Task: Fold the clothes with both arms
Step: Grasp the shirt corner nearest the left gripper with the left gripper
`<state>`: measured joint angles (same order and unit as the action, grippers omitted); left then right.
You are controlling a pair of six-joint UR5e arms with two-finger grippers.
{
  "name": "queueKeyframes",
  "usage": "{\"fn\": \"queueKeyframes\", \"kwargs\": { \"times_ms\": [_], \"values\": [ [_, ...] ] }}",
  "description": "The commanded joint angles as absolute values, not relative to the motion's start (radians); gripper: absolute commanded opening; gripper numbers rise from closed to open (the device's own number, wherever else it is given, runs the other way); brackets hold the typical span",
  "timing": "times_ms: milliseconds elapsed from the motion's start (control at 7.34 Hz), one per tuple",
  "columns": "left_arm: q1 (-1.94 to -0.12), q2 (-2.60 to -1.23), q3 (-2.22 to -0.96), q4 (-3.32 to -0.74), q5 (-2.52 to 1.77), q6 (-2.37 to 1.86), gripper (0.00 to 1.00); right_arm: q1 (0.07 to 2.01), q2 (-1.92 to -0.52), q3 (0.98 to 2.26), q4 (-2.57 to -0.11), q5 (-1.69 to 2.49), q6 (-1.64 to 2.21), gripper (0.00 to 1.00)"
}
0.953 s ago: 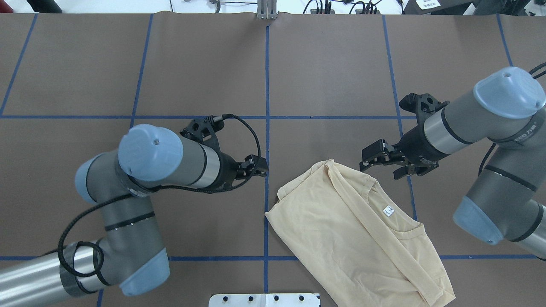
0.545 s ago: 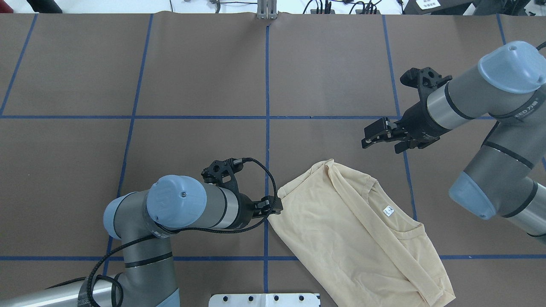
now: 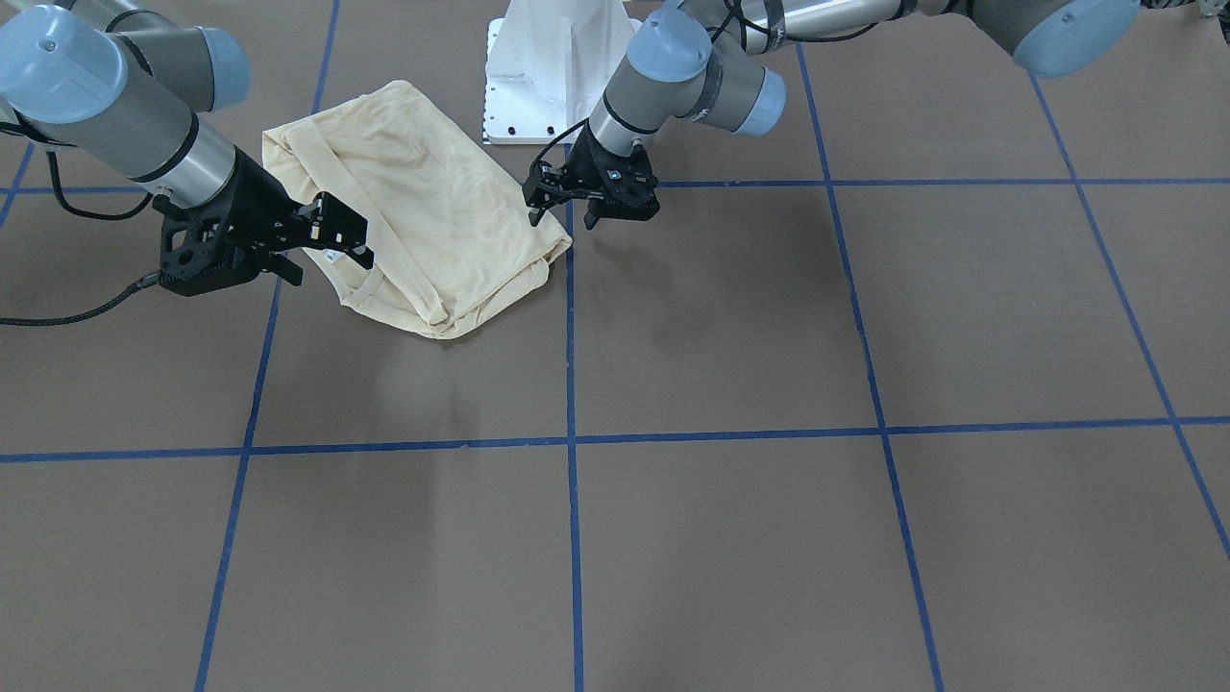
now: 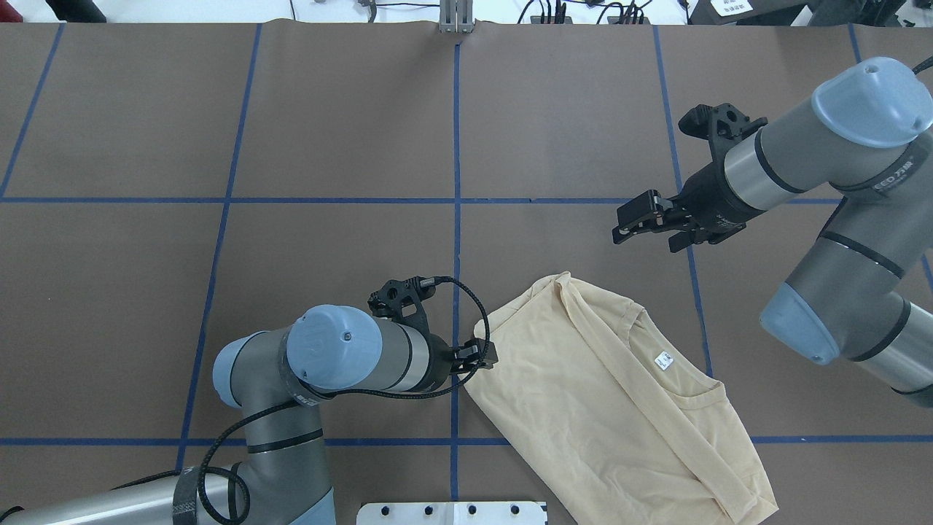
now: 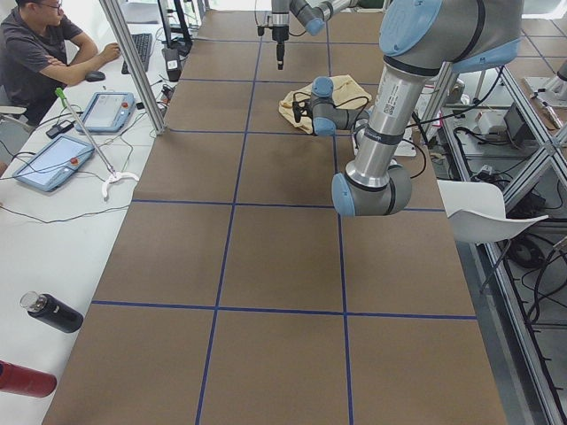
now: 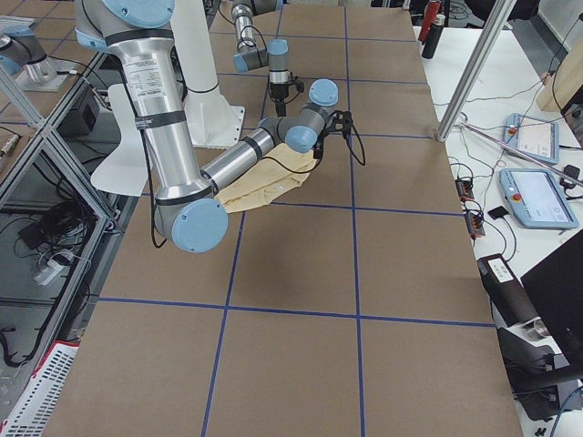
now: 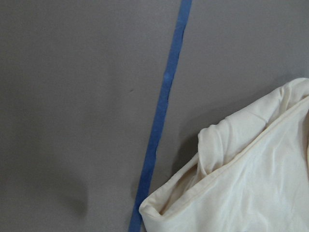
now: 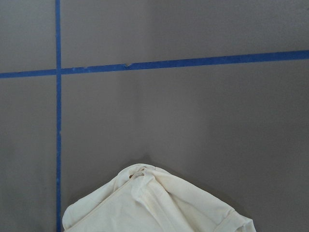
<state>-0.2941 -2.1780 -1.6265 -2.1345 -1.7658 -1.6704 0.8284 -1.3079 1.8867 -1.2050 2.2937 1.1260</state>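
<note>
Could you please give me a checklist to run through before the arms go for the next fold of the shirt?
1. Shirt lying on the table: ok, partly folded and wrinkled.
2. Left end effector open: ok, its fingers stand apart in the front-facing view.
3. Left end effector at a shirt edge: ok, it is at the shirt's left corner. Whether it touches the cloth: cannot tell.
4. Right end effector open: ok.
5. Right end effector at the cloth: not ok, it hangs raised and apart from the shirt, past its far corner.
</note>
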Motion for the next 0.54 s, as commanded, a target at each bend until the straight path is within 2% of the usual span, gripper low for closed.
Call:
{"fn": "queueKeyframes", "kwargs": {
  "times_ms": [0,409],
  "values": [
    [-0.293,-2.195,-1.599,-2.137,-1.766,-1.672,0.82,0.83,-1.312,1.885,-1.204,2.293,1.126,1.0],
    [-0.293,-2.198,-1.591,-2.135,-1.764,-1.672,0.75,0.83,-1.312,1.887,-1.204,2.293,1.126,1.0]
  ]
}}
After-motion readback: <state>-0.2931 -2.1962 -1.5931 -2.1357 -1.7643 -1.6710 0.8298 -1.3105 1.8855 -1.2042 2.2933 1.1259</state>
